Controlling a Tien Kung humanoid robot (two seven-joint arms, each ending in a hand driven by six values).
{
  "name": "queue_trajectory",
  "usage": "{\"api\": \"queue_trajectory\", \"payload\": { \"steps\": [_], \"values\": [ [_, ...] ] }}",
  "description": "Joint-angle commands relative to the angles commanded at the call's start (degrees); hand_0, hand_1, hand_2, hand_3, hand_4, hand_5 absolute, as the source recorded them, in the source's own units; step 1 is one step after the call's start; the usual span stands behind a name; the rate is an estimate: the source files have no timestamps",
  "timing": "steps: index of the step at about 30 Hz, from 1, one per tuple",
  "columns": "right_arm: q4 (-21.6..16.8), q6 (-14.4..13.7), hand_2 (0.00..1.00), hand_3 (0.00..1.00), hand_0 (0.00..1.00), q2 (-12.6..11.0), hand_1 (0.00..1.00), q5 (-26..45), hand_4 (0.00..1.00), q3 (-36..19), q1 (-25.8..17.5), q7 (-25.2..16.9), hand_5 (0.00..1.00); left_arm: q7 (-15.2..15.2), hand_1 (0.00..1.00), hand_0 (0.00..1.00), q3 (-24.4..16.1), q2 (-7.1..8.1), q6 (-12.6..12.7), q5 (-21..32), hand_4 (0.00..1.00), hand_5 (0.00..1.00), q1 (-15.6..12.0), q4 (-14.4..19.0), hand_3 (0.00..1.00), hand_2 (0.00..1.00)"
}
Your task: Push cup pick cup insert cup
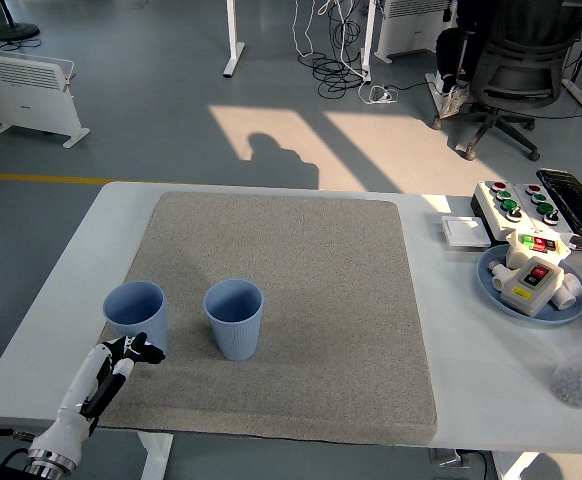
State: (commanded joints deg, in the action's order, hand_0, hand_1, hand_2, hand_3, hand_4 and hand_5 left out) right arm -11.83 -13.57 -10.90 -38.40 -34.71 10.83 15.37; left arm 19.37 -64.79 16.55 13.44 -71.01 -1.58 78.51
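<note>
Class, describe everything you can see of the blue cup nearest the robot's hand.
The left cup is pale blue, plastic-looking, with faint vertical ribs. It stands upright and empty, mouth up, on the grey mat near its left edge, apart from the second cup. The left hand is at its base, holding nothing.

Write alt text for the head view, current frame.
The robot's left hand reaches in from the lower left, its fingers at the base of the left blue cup on a grey mat. A second blue cup stands upright to its right, apart from it. A blue plate of parts and a button box sit at the white table's right edge.
</note>
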Motion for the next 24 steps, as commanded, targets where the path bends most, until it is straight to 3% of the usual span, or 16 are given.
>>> {"api": "queue_trajectory", "payload": {
  "steps": [5,10,24],
  "values": [
    [0.0,0.0,0.646,0.584,0.708,0.0,0.635,-0.3,0.123,-0.2,-0.1,0.1,0.408,0.5,0.564,0.653,0.9,0.15,0.2,0.8,0.644,0.998,2.1,-2.6,0.476,0.534],
    [0.0,0.1,0.646,0.585,0.707,0.1,0.635,-0.7,0.123,-0.4,-0.3,0.2,0.408,1.0,0.564,0.654,1.9,0.91,0.3,2.4,0.646,0.998,5.9,-6.1,0.476,0.534],
    [-0.1,0.3,0.646,0.584,0.708,0.2,0.636,-1.7,0.121,-0.9,-1.1,0.3,0.409,2.0,0.563,0.656,6.0,3.16,-0.4,8.8,0.646,0.998,10.5,-8.9,0.473,0.531]
  ]
}}
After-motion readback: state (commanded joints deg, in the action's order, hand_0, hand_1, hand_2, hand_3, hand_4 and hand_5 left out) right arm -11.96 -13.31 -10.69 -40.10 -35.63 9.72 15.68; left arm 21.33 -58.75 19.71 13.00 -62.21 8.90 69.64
